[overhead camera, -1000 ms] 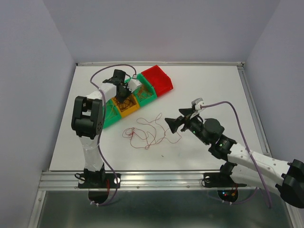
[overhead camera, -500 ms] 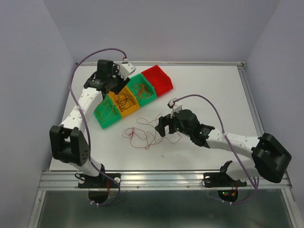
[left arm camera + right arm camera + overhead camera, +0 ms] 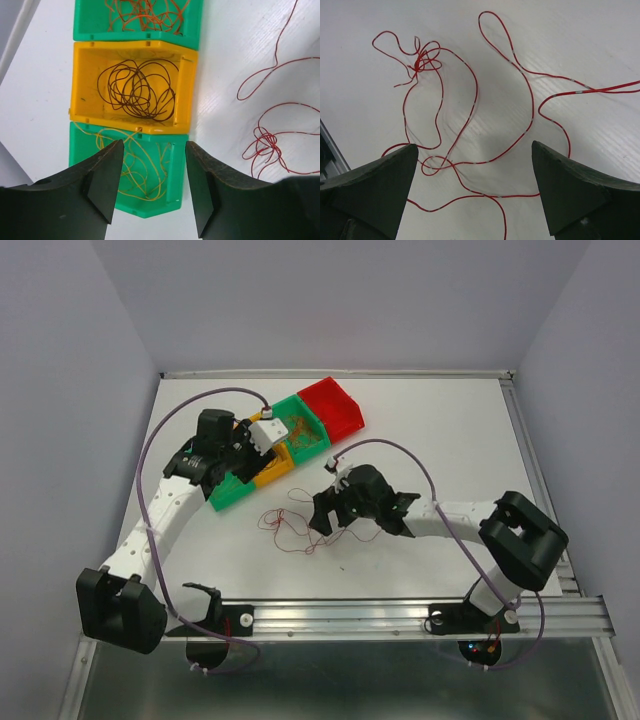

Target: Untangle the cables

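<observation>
Hidden or cut off:
- From above, the left arm covers much of the row of bins.
- Left wrist view: the far green bin [image 3: 135, 37] is cut by the top edge. The black fingers [image 3: 102, 175] mask the bottom of the near green bin [image 3: 172, 200].
- The red wire [image 3: 420, 62] runs out of the right wrist view at right and bottom. From above it is hair-thin and partly under the right claw [image 3: 322, 515].
- Contents of the red bin [image 3: 335, 405] can't be made out.

Claws:
- Left claw [image 3: 153, 147]: jaws moderately apart, nothing between them. It hangs over the seam between the near green bin and the yellow bin [image 3: 185, 90].
- Right claw: spread wide, empty, directly above the red wire's loops. Can't tell if the tips touch the surface [image 3: 430, 430].

Materials and shapes:
- The red wire lies loose on the white, faintly grained surface just beside the bins, in open curls with one small knot.
- Glossy plastic bins sit side by side.
- Dark brown wires [image 3: 135, 90] are coiled in the yellow bin.
- Yellow wires [image 3: 135, 170] are in the near green bin.
- Orange wires [image 3: 145, 12] are in the far green bin.
</observation>
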You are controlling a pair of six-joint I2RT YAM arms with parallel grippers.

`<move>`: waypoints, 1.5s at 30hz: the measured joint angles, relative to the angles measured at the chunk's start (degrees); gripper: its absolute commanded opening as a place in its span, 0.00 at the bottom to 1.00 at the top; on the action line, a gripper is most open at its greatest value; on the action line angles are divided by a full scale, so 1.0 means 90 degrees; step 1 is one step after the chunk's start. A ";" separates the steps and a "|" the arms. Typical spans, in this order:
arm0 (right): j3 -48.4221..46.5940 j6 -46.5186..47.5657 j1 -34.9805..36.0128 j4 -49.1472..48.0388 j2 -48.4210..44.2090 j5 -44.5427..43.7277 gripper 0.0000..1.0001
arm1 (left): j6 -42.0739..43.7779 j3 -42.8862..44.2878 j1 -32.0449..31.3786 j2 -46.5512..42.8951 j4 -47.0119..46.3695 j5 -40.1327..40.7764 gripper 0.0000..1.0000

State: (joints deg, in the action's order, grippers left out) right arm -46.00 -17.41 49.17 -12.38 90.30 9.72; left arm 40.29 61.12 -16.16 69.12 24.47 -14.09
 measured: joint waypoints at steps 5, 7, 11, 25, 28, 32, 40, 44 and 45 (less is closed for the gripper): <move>-0.0010 0.0095 0.0002 -0.0002 0.0308 0.0532 0.98 | 0.0211 -0.0347 -0.0015 -0.0092 0.0073 -0.0219 0.64; -0.0010 0.0117 0.0005 -0.0002 0.0330 0.0716 0.98 | 0.0313 -0.0466 -0.0024 -0.0092 0.0100 -0.0289 0.64; -0.0010 0.0117 0.0005 -0.0002 0.0221 0.0461 1.00 | 0.0546 -0.0670 -0.0039 -0.0095 0.0194 -0.0534 0.64; -0.1207 0.0185 -0.0287 0.0301 0.0901 -0.1324 0.28 | 0.0712 -0.1341 -0.0491 -0.0092 0.0362 -0.0529 0.64; -0.1416 0.0202 -0.0362 0.0362 0.1241 -0.1384 0.01 | 0.0712 -0.1494 -0.0500 -0.0066 0.0376 -0.0386 0.64; -0.1421 0.0257 -0.0425 0.0379 0.1214 -0.1304 0.01 | 0.0712 -0.1535 -0.0529 0.0175 0.0379 -0.0328 0.64; -0.1105 0.0291 -0.0425 0.0172 0.0338 -0.0976 0.01 | 0.0860 -0.1613 -0.0610 0.0403 0.0389 -0.0758 0.66; -0.0935 0.0291 -0.0425 0.0083 0.0078 -0.0979 0.01 | 0.1035 -0.1613 -0.0665 0.0481 0.0515 -0.1168 0.69; -0.0918 0.0291 -0.0425 0.0073 0.0063 -0.0976 0.01 | 0.1066 -0.1613 -0.0668 0.0481 0.0551 -0.1231 0.69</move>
State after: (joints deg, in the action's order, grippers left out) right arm -54.26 -14.79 45.34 -11.73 90.87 0.93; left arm 49.89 46.61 -22.17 73.45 29.43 -25.17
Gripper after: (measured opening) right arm 0.023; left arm 0.682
